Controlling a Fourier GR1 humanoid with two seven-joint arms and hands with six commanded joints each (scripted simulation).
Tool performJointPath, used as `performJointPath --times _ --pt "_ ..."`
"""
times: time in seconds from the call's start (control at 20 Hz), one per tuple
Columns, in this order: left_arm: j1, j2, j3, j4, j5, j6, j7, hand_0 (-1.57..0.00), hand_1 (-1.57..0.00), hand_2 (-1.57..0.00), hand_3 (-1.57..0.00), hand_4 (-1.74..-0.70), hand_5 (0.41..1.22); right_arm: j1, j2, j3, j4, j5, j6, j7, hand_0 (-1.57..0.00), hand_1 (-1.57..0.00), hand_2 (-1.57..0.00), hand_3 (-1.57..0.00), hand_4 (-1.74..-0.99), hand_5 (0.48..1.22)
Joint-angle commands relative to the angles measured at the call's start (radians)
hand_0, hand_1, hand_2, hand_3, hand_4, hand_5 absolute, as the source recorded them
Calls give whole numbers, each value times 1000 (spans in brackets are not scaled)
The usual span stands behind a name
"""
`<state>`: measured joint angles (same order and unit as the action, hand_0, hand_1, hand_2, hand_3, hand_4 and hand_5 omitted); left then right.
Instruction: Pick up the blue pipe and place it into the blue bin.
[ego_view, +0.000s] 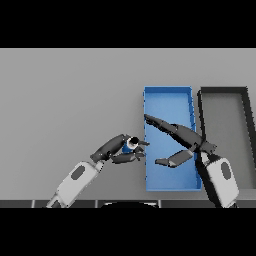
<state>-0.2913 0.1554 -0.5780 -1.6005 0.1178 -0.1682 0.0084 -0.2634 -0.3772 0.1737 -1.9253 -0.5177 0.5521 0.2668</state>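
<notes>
I take the blue bin (168, 97) as my landmark: a long, open rectangular tray lying on the grey tabletop (70, 95), with its long sides running away from me.

My left robot hand (120, 148) sits just outside the bin's left wall, about level with the lower half of that wall. Its fingers and thumb are curled around the blue pipe (129, 144), a small blue piece with a dark round opening showing at its top end. The pipe is pinched between the upper fingers and the thumb below it, so I read this hand as closed on the pipe. The pipe itself is just beside the bin's left wall, on the outside of it and not over the blue floor. I cannot tell from this view whether the pipe is lifted off the tabletop or touching it.

My right robot hand (180, 139) is over the bin's interior. Its fingers are straight and stretched out toward the bin's left wall, reaching up and across the blue floor, while the thumb hangs separately below them, pointing toward the same wall. There is a wide gap between fingers and thumb and nothing is held there, so this hand is open and empty. Its wrist crosses the bin's right wall near the middle of that wall.

On the far side of the bin's right wall, just beside it, stands a dark bin (247, 107) of similar shape with a grey floor.
</notes>
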Motion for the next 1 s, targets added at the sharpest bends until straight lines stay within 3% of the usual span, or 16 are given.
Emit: performJointPath --times 0.0,0.2,0.35,0.55,0.7,0.75,0.8,0.85,0.9,0.95 --pt "2 -3 -4 6 -2 -5 -6 -1571 -1571 -1571 -1440 -1730 1221 -14 7 23 -4 3 5 22 1 1 1 1 -1328 486" --pt "11 -13 -20 -7 0 -16 -17 -1571 -1571 -1571 -1444 -1728 1221 -99 41 83 4 29 34 41 1 1 1 1 -1307 497" --pt "3 -9 -3 11 4 -29 -36 -1571 -1571 -1571 -1506 -1593 1221 -167 79 119 45 54 52 59 1 1 1 1 -1256 517" --pt "3 -6 4 15 5 -56 -23 -1571 -1571 -1571 -1544 -1510 1221 -237 148 162 111 99 48 96 1 1 1 1 -1218 509" --pt "0 -21 11 41 -27 -56 -21 -1571 -1571 -1571 -1557 -1473 1221 -288 172 171 151 78 56 129 1 1 -9 1 -1210 498" --pt "7 -18 19 33 -14 -60 -12 -1571 -1571 -1571 -1560 -1525 1221 -303 181 175 169 74 65 133 -17 -34 -54 -26 -1236 493" --pt "19 -17 17 15 -16 -60 -25 -1571 -1571 -1571 -1284 -1568 1221 -318 196 185 183 83 70 137 -107 -140 -160 -116 -1291 483" --pt "26 -3 2 4 -50 -46 -6 -1571 -1571 -1571 -1190 -1603 1221 -329 202 187 196 88 81 133 -264 -299 -308 -252 -1348 477" --pt "8 16 -10 -1 -82 -38 18 -1571 -1527 -1571 -1119 -1630 1221 -343 215 192 204 101 89 132 -475 -487 -492 -516 -1365 477" --pt "13 16 -11 -16 -82 -28 27 -1571 -1536 -1571 -1121 -1647 1221 -347 226 197 209 103 88 98 -694 -704 -708 -659 -1433 486"
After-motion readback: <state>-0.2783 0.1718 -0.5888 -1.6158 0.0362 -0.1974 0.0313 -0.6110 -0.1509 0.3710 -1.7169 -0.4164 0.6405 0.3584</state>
